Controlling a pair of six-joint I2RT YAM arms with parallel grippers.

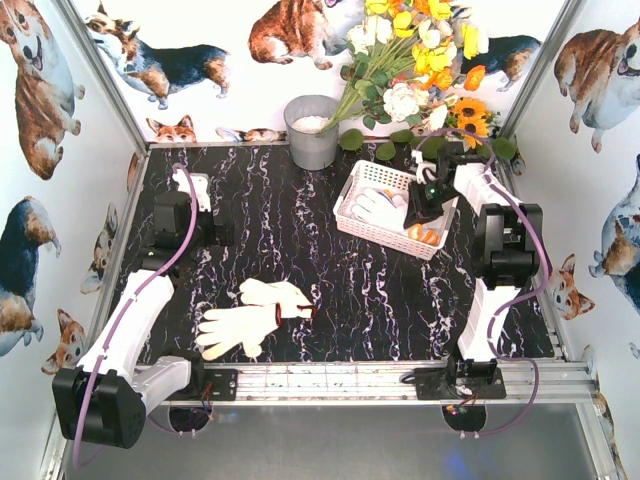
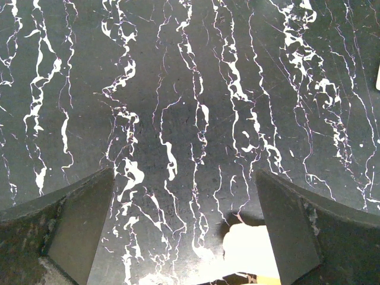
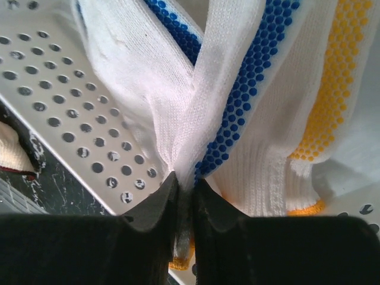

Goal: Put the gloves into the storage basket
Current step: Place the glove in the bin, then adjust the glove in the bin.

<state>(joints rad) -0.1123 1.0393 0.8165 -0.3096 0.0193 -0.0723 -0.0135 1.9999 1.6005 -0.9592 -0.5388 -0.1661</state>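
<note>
the table [image 1: 300, 240] was black with white veins like marble, and the walls [image 1: 40, 100] around it carried pictures of corgi dogs. at the left, the left gripper [image 2: 184, 196] hung over bare table top with its fingers spread wide, holding nothing. near the front middle two gloves [image 1: 250, 320] lay flat on the table, touching each other. their long axis ran across the table, and the fingers of the nearer one pointed left. at the back stood a grey bucket [image 1: 312, 130] and, further right, a bunch of flowers [image 1: 420, 60]. at the right the white basket [image 1: 370, 180] sat askew on the table with more gloves inside. the right gripper [image 3: 184, 184] was down in the basket, its fingers pressed almost together on a fold of a blue-dotted glove [image 3: 208, 89]. a yellow-dotted glove [image 3: 332, 89] lay just beside it.
</note>
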